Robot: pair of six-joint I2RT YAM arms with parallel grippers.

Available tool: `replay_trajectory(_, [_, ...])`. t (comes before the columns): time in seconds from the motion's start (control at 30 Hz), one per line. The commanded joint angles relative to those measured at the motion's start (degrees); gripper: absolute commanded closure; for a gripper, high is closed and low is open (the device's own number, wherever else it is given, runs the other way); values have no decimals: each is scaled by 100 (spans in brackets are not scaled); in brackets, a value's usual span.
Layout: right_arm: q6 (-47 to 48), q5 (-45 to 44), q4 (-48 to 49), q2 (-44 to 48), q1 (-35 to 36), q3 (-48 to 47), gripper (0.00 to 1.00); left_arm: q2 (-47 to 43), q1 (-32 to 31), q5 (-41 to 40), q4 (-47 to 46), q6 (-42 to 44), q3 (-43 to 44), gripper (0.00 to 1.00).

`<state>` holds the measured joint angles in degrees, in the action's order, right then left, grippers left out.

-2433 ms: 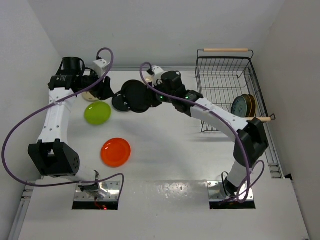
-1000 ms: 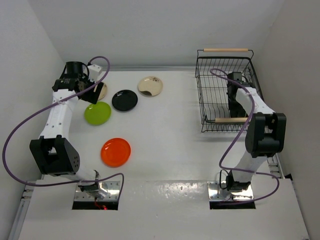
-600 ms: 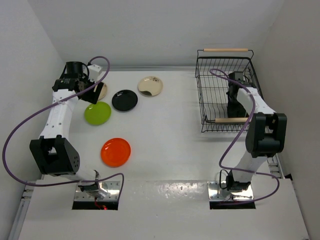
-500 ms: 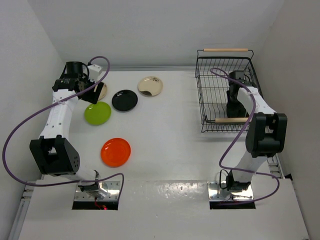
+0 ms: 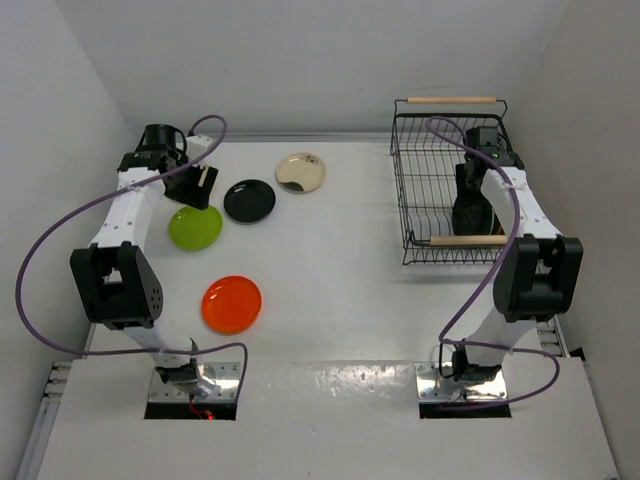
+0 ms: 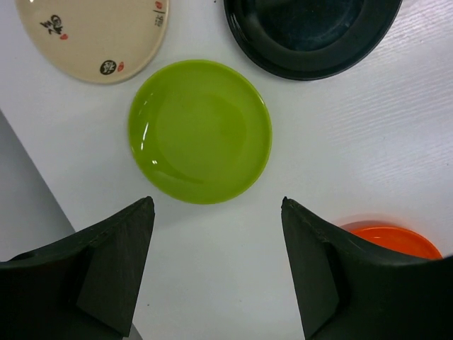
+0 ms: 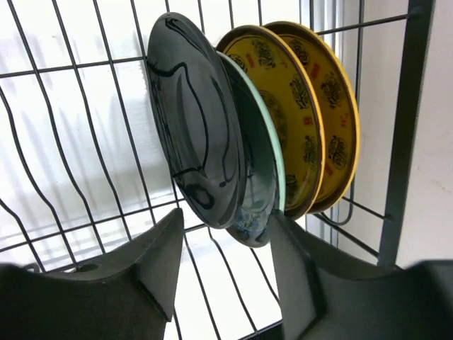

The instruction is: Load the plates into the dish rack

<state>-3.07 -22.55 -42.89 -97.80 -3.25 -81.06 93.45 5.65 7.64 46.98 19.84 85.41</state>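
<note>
4 round plates stand on edge in a row, face to face, leaning a little, inside the black wire dish rack: a shiny black plate, a blue-rimmed plate and 2 yellow patterned plates. The right gripper is spread, holding nothing. The left gripper hangs wide apart over a flat lime green plate.

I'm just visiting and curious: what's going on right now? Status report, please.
Left fingers open, above lime green plate. Right fingers open, dark plate standing in dish rack. Nothing in the way.
</note>
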Motion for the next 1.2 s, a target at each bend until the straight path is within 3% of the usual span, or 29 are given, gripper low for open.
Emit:
replay_trajectory(0.0, [-123,-232,-245,269,61,-209,44,32,-29,273,-128,-120,353,23])
replay_trajectory(0.07, [-246,-215,-220,366,87,-209,30,120,-81,352,-180,-68,432,23])
replay_trajectory(0.17, [-369,21,-45,812,184,-218,21,506,-143,773,-251,-225,564,23])
replay_trajectory(0.27, [-422,268,272,1183,455,-165,21,1191,-292,942,-549,-304,757,23])
replay_trajectory(0.33, [-440,390,482,1429,772,-104,21,1929,-345,459,-682,-576,1047,23])
replay_trajectory(0.47, [-256,365,694,1676,1448,37,19,3096,-293,238,-682,-1086,2249,24])
replay_trajectory(0.57, [-238,312,791,1834,1704,151,19,3556,-293,387,-682,-1149,2646,24])
replay_trajectory(0.8, [-159,5,844,2080,2214,327,19,4146,-477,879,-462,-964,2403,27])
replay_trajectory(0.93, [-115,-31,967,2063,2372,301,19,4383,-477,1450,-172,-754,2402,57])
replay_trajectory(1.0, [-115,-31,1055,2002,2399,292,19,4384,-477,1784,21,-622,2402,77])
replay_trajectory(1.03, [-150,13,1055,1993,2477,283,19,4384,-477,1855,22,-560,2402,95])
replay_trajectory(1.07, [-159,83,1055,1967,2495,266,19,4384,-477,2003,100,-560,2402,100])
replay_trajectory(1.17, [-159,513,1046,1835,2670,248,19,4042,-477,2468,162,-410,2341,100])
